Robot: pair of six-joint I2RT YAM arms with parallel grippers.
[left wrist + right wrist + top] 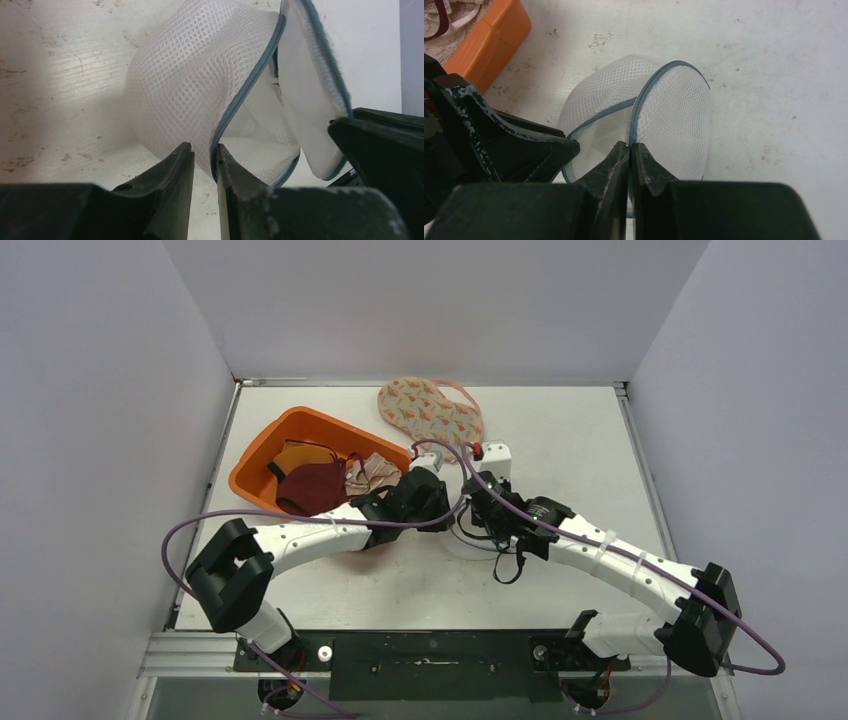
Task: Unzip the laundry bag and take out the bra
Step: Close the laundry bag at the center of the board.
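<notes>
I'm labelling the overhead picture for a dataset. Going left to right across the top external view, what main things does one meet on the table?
orange bin → left gripper → right gripper. The patterned cloth at the far edge overlaps both grippers sideways, so it is left out.

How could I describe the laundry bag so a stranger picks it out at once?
On the white table, look just right of the orange bin. The laundry bag is a domed pouch of white honeycomb mesh with a grey-blue zipper, unlike the patterned cloth behind.
</notes>
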